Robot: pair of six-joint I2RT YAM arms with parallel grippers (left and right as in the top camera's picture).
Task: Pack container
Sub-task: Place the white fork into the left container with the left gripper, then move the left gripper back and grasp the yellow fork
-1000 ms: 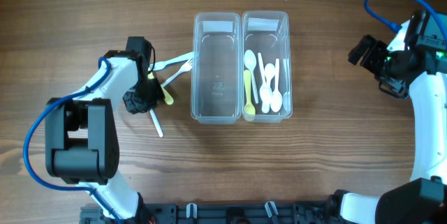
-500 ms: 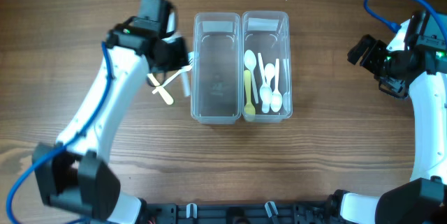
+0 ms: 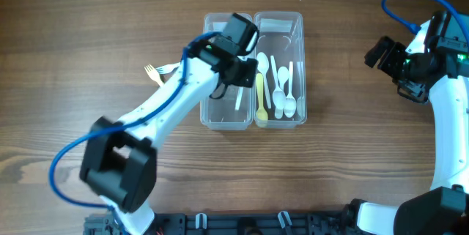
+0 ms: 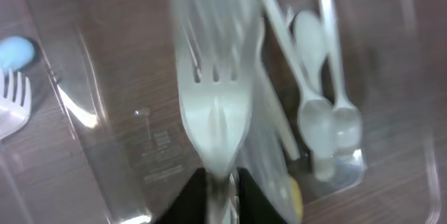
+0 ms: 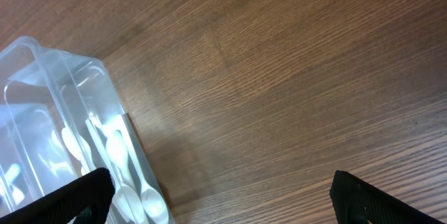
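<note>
Two clear plastic containers stand side by side at the table's middle. The left container has my left gripper over it, opening to release a white plastic fork. In the left wrist view the fork points away from the jaws, over the container floor. The right container holds several white spoons and a yellow spoon; the spoons also show in the left wrist view. My right gripper is open and empty at the far right, jaws wide over bare wood.
Two forks lie on the table left of the containers; one fork head shows in the left wrist view. The right container's corner shows in the right wrist view. The wooden table surrounds the containers.
My left arm has swung right from the cutlery on the table to over the left container, carrying the white fork. The right arm has not moved.
</note>
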